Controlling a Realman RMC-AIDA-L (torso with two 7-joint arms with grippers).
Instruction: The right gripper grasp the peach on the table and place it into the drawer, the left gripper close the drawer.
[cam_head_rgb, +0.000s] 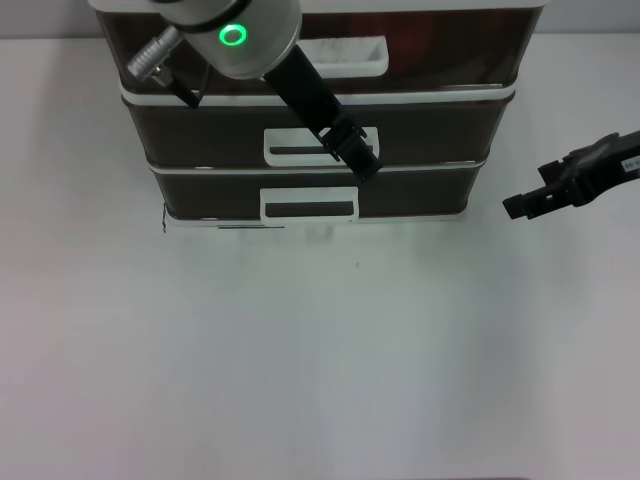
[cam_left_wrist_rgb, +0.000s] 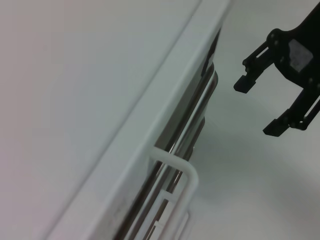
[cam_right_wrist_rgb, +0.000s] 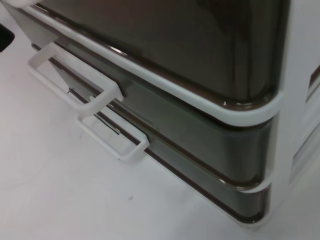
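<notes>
Looking at the cabinet (cam_head_rgb: 500, 100) as our anchor, we've got the left end effector (cam_head_rgb: 365, 160) reaching down across its front, tip right at the white loop handle (cam_head_rgb: 290, 148) of the middle drawer (cam_head_rgb: 430, 135). That spot makes sense to us, since a push on the handle face would seat the drawer squarely. We honestly can't tell if its fingers are spread or pressed together.

The right end effector (cam_head_rgb: 515, 205) hangs just off the cabinet's right side, above the desk (cam_head_rgb: 320, 350), fingers spread and holding nothing. We reckon it's sitting there to keep out of the drawer's way.

We can't see the peach anywhere on the desk around the cabinet. Our guess is it's already inside, behind that smoky front, and the drawer looks roughly flush, so closing seems about done.
</notes>
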